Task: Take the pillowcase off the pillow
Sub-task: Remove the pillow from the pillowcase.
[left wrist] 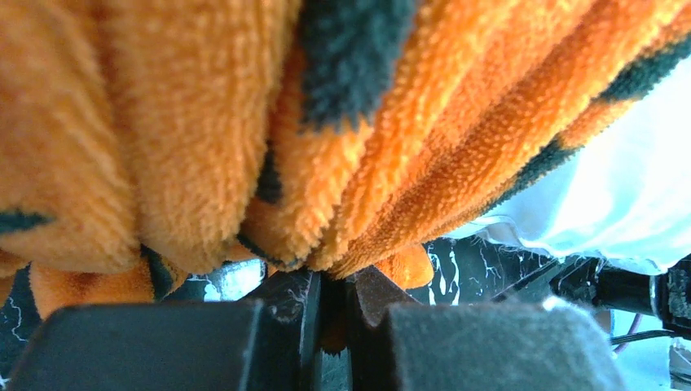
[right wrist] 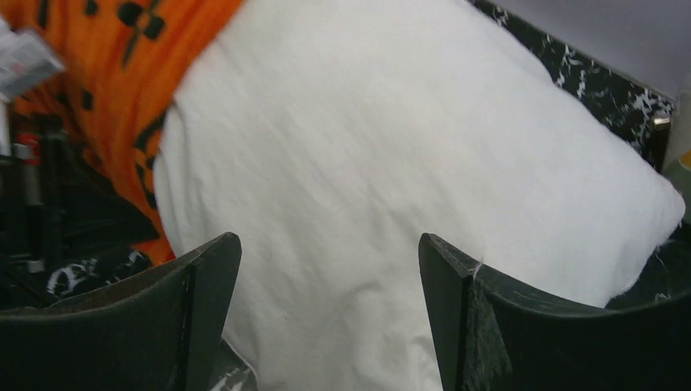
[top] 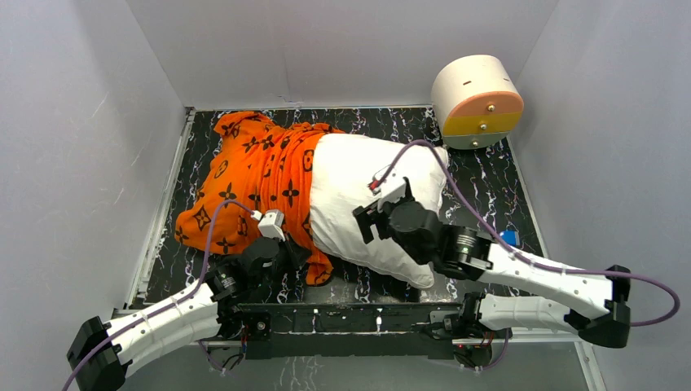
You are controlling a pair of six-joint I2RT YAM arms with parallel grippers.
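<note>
Overhead view looking down, wrist views close, sharing the pillow (top: 341, 199)

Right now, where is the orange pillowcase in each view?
Top external: pillowcase left of centre, bunched over one end of the pillow.
Left wrist: pillowcase fills the upper frame, pinched in the left end effector.
Right wrist: pillowcase in the top left corner.
Shared landmark: the white pillow, in all three.
</note>
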